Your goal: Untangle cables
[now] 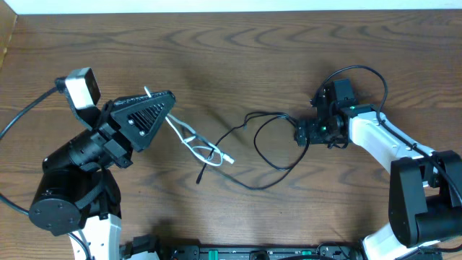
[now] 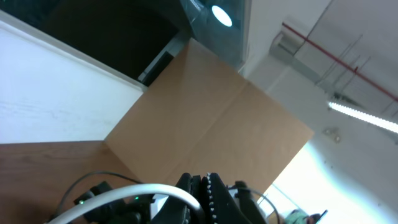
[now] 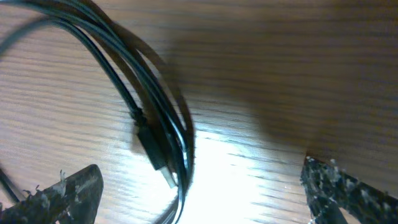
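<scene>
Between right pincer (image 3: 202, 193) tips, black cables (image 3: 152, 151).

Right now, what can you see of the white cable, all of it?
The white cable is a thin cord. The shut left gripper pinches it near one end, which pokes out past the fingers. From there it slopes down to the table, makes a small loop and ends in a small plug pointing right. A black cable crosses that loop; which lies on top I cannot tell.
</scene>
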Controlling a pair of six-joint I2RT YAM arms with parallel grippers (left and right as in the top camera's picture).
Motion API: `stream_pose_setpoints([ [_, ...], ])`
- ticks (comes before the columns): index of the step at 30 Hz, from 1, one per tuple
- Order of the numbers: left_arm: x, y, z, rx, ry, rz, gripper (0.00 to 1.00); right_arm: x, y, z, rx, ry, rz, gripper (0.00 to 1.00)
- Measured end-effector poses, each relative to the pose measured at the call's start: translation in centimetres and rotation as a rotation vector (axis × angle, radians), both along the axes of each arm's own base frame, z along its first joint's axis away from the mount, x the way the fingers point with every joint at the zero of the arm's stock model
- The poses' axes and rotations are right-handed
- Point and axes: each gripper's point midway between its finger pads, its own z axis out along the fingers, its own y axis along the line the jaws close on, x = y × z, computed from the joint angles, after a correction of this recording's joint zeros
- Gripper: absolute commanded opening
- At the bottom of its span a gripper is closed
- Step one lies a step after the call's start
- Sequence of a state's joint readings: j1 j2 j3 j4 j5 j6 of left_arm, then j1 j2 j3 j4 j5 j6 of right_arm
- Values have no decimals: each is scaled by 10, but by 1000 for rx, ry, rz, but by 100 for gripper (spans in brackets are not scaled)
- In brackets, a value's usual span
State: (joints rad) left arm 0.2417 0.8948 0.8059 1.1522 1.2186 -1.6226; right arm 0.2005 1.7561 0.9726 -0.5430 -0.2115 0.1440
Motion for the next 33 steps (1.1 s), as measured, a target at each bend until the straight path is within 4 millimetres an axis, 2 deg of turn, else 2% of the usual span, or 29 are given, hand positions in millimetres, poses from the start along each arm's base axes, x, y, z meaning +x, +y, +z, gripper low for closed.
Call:
stream_pose_setpoints([
  [4,6,1,-3,-11,31,-5,8,-4,21,7,118,7,65,99],
  [7,9,1,-8,-3,55,-18,7,-15,49,19,287,12,190,99],
  [9,11,0,-12,9,71,-31,7,-20,68,36,414,-15,277,99],
  [11,12,-1,-16,23,85,-43,7,-22,86,61,545,-78,362,99],
  [13,13,-2,-20,32,99,-54,7,-20,102,95,668,-184,455,99],
  [16,12,-4,-23,38,120,-75,8,-17,117,142,793,-343,564,99],
  [19,7,-13,-26,57,132,-122,8,-17,126,172,870,-430,627,99],
  [23,-4,-28,-30,86,140,-204,7,-29,143,180,923,-418,682,99],
  [27,-14,-41,-33,103,144,-273,7,-49,172,187,955,-423,783,99],
  [33,-16,-58,-39,106,175,-360,8,-70,210,188,928,-464,894,99],
])
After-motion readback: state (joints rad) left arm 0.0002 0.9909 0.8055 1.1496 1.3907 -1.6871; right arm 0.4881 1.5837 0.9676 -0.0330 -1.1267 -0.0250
